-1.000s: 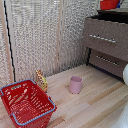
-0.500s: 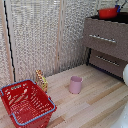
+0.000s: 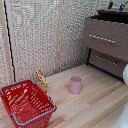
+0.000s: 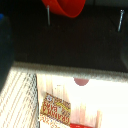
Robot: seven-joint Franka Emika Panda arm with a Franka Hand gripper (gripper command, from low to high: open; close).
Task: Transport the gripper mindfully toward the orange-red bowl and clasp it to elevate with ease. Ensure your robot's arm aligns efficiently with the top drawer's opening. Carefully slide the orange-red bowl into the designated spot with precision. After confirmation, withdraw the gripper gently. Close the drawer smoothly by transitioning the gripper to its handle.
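The orange-red bowl shows only in the wrist view, lying down inside the dark open top drawer and apart from my fingers. In the exterior view the gripper hangs above the drawer's opening at the upper right. Its two blue fingertips stand apart with nothing between them. One dark finger fills an edge of the wrist view. The silver handle runs across the drawer front. A bit of the white arm shows at the exterior view's right edge.
A pink cup stands on the wooden floor in front of the cabinet. At the exterior view's lower left sits a red wire basket, with a small printed box beside it. A lower drawer is shut.
The red bowl, seen at the fingertips above the drawer, sank lower and is now out of the exterior view, inside the drawer. The fingertips now stand apart and empty.
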